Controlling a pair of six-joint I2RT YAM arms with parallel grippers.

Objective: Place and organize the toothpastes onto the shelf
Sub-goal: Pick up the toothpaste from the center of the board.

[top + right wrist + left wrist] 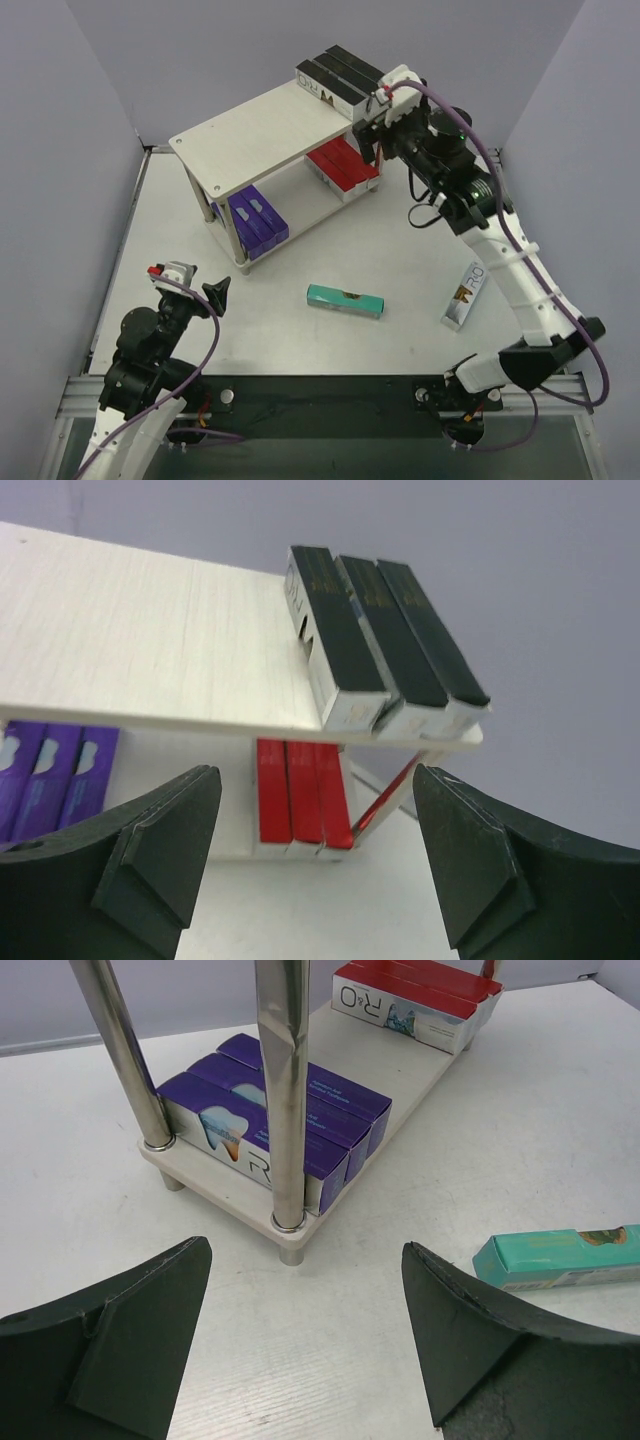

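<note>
The pale wood shelf (255, 130) stands at the back. Three black cartons (338, 80) lie on its top board at the right end; they show in the right wrist view (380, 640). Three red cartons (342, 165) and three purple cartons (257, 222) lie on the lower board. A teal carton (345, 300) lies on the table, also in the left wrist view (560, 1257). A white-ended carton (464, 294) lies at the right. My right gripper (370, 135) is open and empty beside the shelf's right end. My left gripper (215, 295) is open and empty near the front left.
The shelf's metal legs (285, 1090) stand close ahead of the left gripper. Grey walls close the table on the left, back and right. A black rail (320, 395) runs along the near edge between the arm bases.
</note>
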